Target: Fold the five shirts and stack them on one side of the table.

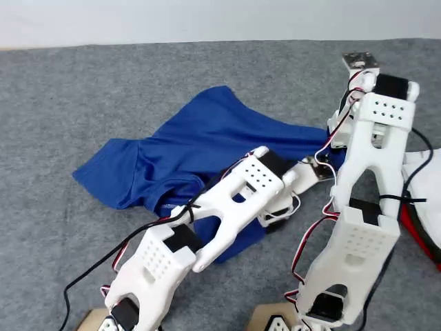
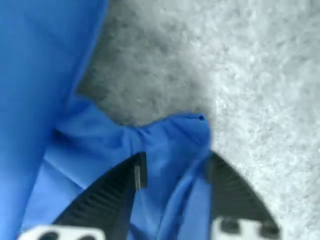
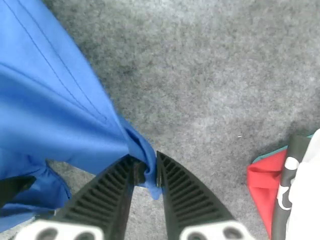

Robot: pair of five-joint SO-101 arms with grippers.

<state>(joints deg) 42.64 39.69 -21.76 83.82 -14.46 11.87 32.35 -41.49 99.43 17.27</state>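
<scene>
A blue shirt (image 1: 207, 145) lies crumpled in the middle of the grey table, one sleeve spread to the left. My right gripper (image 3: 146, 172) is shut on a pinched edge of the blue shirt (image 3: 60, 110), at the cloth's right end beside the tall right arm (image 1: 337, 134). My left gripper (image 2: 175, 165) is open, its black fingers (image 2: 132, 172) set wide on either side of a folded corner of the blue shirt (image 2: 170, 140). In the high view the left gripper (image 1: 313, 171) sits just left of the right arm, low over the shirt's right edge.
A pile of red and white garments (image 1: 427, 200) lies at the table's right edge. Grey carpet-like table surface (image 1: 83, 89) stretches open to the left and back. Cables hang along both arms.
</scene>
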